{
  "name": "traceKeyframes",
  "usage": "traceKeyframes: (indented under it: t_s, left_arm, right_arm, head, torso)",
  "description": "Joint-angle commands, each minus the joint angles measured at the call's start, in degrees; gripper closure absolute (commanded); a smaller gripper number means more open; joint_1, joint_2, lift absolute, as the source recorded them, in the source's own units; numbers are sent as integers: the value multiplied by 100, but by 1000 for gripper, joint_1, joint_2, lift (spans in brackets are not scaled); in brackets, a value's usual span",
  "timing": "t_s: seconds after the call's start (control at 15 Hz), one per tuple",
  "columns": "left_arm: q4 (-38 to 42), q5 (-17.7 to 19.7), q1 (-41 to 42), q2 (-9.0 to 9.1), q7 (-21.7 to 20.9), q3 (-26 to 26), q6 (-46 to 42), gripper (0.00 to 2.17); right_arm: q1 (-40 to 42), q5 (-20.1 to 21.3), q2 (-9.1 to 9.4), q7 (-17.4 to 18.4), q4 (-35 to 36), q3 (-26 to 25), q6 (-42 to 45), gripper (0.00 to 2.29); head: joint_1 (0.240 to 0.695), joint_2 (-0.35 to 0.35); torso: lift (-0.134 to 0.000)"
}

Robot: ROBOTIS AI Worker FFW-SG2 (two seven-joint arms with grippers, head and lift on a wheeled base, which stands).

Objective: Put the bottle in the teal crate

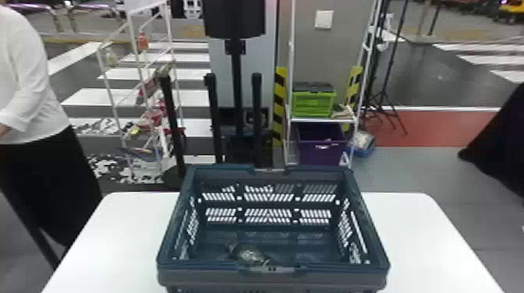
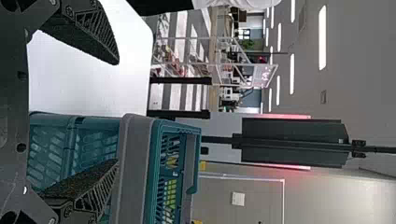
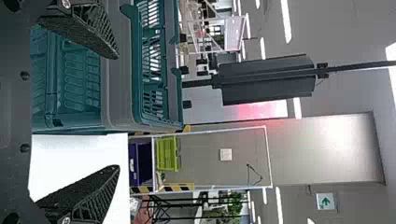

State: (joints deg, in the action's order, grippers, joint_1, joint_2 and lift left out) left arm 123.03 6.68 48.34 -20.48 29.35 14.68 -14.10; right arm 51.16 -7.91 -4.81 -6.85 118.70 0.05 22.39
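A white worktop (image 1: pixel 117 237) with rounded far corners carries an open-topped teal crate (image 1: pixel 331 277), which has slotted walls and a grey band around its outside. In the wrist views, the left pincer (image 2: pixel 116 113) and the right pincer (image 3: pixel 116 112) each have two black fingers spread wide apart, with nothing between them. A dark, shiny bottle (image 1: pixel 249 255) lies on its side inside the crate, near the wall closest to the robot, slightly left of centre.

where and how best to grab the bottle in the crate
Around the middle of the bottle, probably from above, squeezing across its length: it lies on its side inside the crate, whose walls rise around it and would hinder a sideways approach.
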Motion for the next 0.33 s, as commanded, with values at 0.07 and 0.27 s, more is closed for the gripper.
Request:
traceKeyframes:
  t_s: [0.07,0.27]
  left_arm:
    - [10,0,0,0,0,0,18,144]
    - [10,0,-9,0,0,8,18,144]
  right_arm:
    - [-1,0,-2,0,4,-5,-38,49]
    - [-1,0,-2,0,4,-14,-38,49]
  head:
    - [499,0]
    - [499,0]
  torso:
    - [0]
    - [0]
